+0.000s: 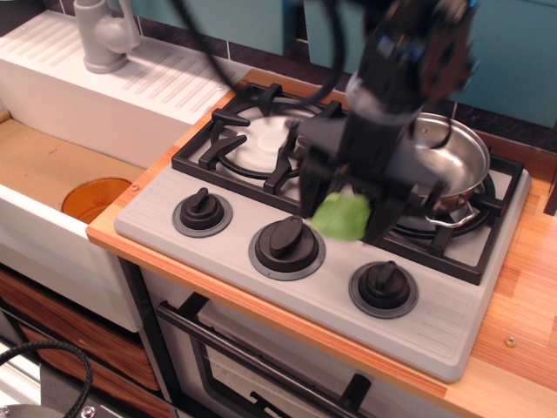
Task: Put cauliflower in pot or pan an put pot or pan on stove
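Single view, looking down at an angle on the stove. Gripper blurred, above the stove's front half, between the middle knob and the right burner grate; two dark fingers pointing down, clamped on the cauliflower, one on each side of it. Cauliflower light green, lumpy, lifted clear of the stove surface, above and just right of the middle knob, not in the pot. Pot shiny steel, round and shallow, seated on the right burner grate at the stove's back right; inside bare as far as visible, left part hidden behind the arm. Wire loop handle at the pot's near side, over the grate. Left burner grate at the stove's back left, white disc showing through. Three black knobs in a row along the stove's front: left knob, middle knob, right knob. White ridged sink unit left of the stove, grey tap on its far end. Orange round object low down, left of the stove's front corner. Wooden counter along the stove's right side.
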Robot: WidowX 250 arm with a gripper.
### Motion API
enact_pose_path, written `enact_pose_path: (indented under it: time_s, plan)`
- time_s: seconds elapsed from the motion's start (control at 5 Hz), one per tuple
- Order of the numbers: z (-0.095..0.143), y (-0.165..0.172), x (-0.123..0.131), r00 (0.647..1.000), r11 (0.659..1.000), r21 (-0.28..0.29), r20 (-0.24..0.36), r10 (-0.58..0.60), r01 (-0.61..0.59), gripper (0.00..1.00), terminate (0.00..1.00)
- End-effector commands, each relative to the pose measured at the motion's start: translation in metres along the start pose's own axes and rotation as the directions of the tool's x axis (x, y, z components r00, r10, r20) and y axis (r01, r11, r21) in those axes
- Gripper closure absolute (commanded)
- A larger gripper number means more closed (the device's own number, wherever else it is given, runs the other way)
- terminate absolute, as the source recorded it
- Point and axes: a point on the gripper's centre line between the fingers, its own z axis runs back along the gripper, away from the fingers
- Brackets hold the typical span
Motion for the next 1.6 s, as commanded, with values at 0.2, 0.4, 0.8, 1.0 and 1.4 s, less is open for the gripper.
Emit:
enact_pose_path:
  time_s: [0.2, 0.4, 0.8, 1.0, 1.4]
  plan:
    - [0.046, -0.018, 0.062, 1.0, 0.999, -0.047, 0.007, 0.019, -0.019, 1.0, 0.0]
    - [0.036, -0.028, 0.077, 0.999, 0.997, -0.063, 0.018, 0.035, -0.034, 1.0, 0.0]
    - [0.015, -0.034, 0.098, 0.998, 0.994, -0.104, 0.048, 0.031, -0.026, 1.0, 0.0]
    - [0.01, -0.037, 0.107, 0.998, 0.993, -0.118, 0.059, 0.027, -0.02, 1.0, 0.0]
    - [0.007, -0.037, 0.114, 0.998, 0.992, -0.127, 0.056, 0.026, -0.018, 0.0, 0.0]
